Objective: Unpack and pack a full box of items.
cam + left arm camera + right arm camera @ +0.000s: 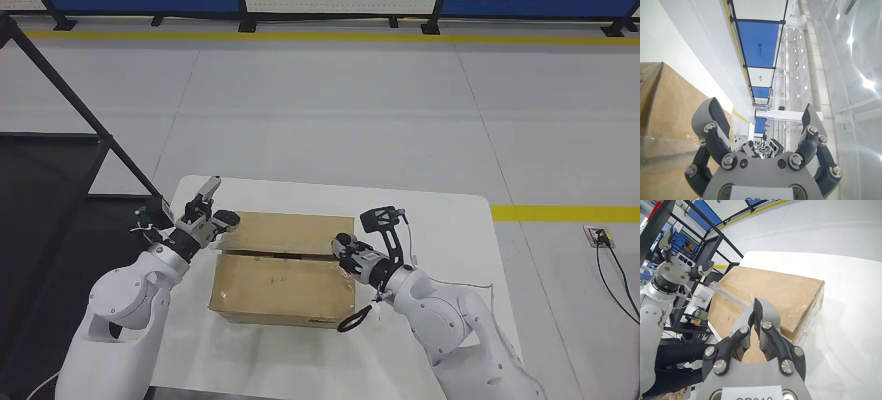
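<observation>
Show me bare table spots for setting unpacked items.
Widest: the table between the box and its right edge, beyond the right gripper. Narrow strip along the far edge. Crowded at the box ends, near the left gripper.

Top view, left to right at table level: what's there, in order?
Black metal frame → open left pincer → brown cardboard box → right pincer shut on clear tape strip → yellow floor stripe → floor socket.
</observation>
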Robot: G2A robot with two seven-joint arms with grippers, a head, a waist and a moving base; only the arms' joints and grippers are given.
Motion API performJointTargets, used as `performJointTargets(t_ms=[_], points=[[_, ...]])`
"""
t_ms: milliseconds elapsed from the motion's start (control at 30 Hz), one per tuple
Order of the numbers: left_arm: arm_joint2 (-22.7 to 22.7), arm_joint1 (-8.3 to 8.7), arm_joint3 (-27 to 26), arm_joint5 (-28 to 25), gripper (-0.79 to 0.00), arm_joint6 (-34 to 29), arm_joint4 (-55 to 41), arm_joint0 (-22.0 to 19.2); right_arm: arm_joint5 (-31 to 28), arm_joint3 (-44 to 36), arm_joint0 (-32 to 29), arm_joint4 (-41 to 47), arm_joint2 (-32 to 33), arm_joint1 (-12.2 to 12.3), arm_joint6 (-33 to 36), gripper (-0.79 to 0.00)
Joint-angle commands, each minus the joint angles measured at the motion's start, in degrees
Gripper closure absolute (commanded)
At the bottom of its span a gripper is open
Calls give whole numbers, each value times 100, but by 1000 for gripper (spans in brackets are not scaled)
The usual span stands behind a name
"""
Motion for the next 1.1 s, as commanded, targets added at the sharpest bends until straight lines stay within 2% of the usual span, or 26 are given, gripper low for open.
performJointTargets(t_ms=[0,133,267,1067], points=[[102,8,100,0,-785,-241,88,-53,-5,-3,2,-4,2,3,8,0],[196,28,134,-45,-785,-569,206,-1,-34,23,17,12,21,10,28,0],[177,36,47,-90,-785,-564,172,139,-66,73,40,42,42,17,35,0],[270,20,-203,-208,-785,-58,105,581,-118,435,214,91,-101,10,-80,0]])
